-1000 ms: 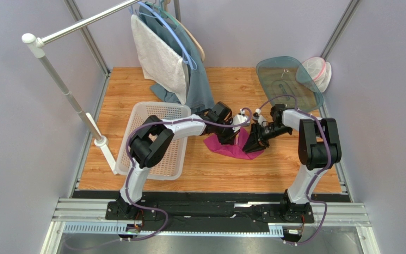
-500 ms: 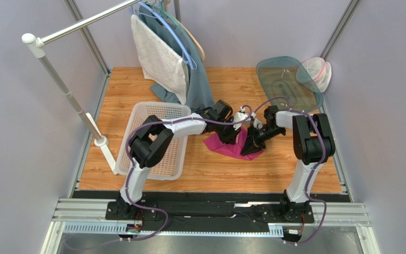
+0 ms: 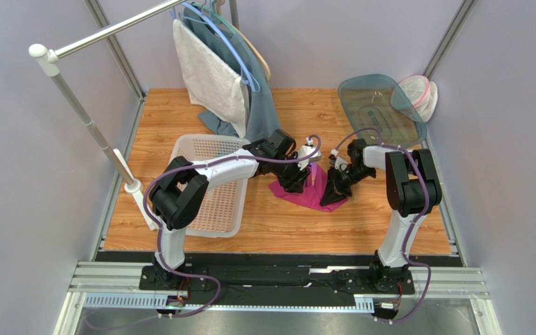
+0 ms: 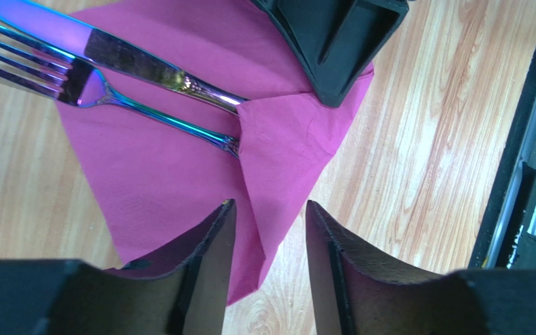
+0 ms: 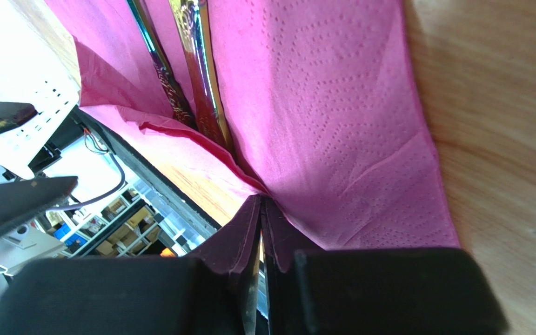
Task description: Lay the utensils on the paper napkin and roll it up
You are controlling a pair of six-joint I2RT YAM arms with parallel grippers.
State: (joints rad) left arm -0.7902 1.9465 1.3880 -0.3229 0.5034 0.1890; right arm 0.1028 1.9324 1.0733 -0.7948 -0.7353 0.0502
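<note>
The magenta paper napkin [image 3: 304, 196] lies on the wooden table between both arms. On it rest the utensils: a shiny purple-blue fork [image 4: 145, 112] and knife [image 4: 138, 63], their handles tucked under a folded napkin corner [image 4: 285, 139]. My left gripper [image 4: 269, 206] hovers open over the napkin's near edge with nothing between its fingers; in the top view it [image 3: 299, 184] sits at the napkin's left. My right gripper [image 5: 260, 201] is shut on the napkin's [image 5: 334, 118] lifted edge beside the utensil handles [image 5: 194, 63]; from above it [image 3: 332, 195] is at the napkin's right.
A white basket [image 3: 180, 150] stands left of the napkin. A grey-white towel [image 3: 211, 77] and teal cloth [image 3: 264, 115] hang from a rack at the back. A translucent teal tray [image 3: 379, 105] and a mesh bowl [image 3: 417, 94] sit at the back right.
My left gripper has opened and risen, still above the napkin. My right gripper has closed onto the napkin's edge, moving lower.
</note>
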